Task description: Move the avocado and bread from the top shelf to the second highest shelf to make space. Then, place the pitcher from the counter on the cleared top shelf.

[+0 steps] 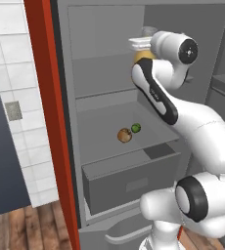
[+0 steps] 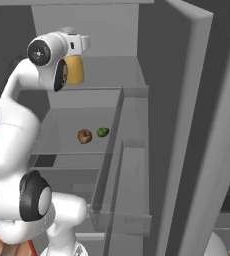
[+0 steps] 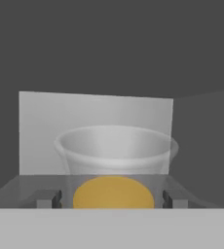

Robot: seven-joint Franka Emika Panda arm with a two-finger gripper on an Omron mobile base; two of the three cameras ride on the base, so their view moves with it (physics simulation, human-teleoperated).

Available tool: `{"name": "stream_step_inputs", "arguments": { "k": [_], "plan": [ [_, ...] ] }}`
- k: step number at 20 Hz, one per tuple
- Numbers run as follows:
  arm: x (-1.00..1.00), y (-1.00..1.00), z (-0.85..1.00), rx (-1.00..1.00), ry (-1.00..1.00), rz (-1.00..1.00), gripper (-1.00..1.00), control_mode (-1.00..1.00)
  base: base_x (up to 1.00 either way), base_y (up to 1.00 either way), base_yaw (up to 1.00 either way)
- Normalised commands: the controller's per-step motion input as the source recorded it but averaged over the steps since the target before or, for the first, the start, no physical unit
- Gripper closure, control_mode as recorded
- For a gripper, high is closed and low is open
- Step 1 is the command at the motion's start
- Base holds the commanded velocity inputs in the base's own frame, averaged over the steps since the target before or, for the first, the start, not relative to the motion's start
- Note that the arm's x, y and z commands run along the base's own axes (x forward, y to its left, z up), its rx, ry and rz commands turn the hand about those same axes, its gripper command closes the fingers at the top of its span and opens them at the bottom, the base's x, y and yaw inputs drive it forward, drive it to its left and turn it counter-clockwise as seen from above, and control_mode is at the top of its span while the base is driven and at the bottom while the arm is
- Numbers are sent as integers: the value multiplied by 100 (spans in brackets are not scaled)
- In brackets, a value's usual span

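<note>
My gripper (image 3: 112,199) is inside the fridge at the top shelf (image 2: 102,75), its fingers closed against either side of the pitcher (image 2: 74,70). The pitcher is upright with a yellow-orange body (image 3: 113,193) and a pale neck (image 1: 146,32), and its base is at or just above the shelf. One level down, on the second highest shelf (image 1: 104,139), the brown bread (image 1: 124,135) and the green avocado (image 1: 136,128) lie side by side, also seen as bread (image 2: 84,136) and avocado (image 2: 103,132). My arm hides part of the pitcher in the left base view.
A grey drawer (image 1: 129,183) juts out below the shelves. The open fridge door with its bins (image 2: 132,165) stands to the right. A red cabinet side (image 1: 46,122) and a tiled wall are to the left. The fridge's back wall (image 3: 94,131) is well behind the pitcher.
</note>
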Motion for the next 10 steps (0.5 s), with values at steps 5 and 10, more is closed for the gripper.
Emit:
{"name": "stream_step_inputs", "arguments": {
  "k": [5,10],
  "plan": [
    [34,8,-21,-9,-2,0,100,-100,0,0,0],
    [39,1,-4,-4,-3,0,100,-100,0,0,0]
  ]
}}
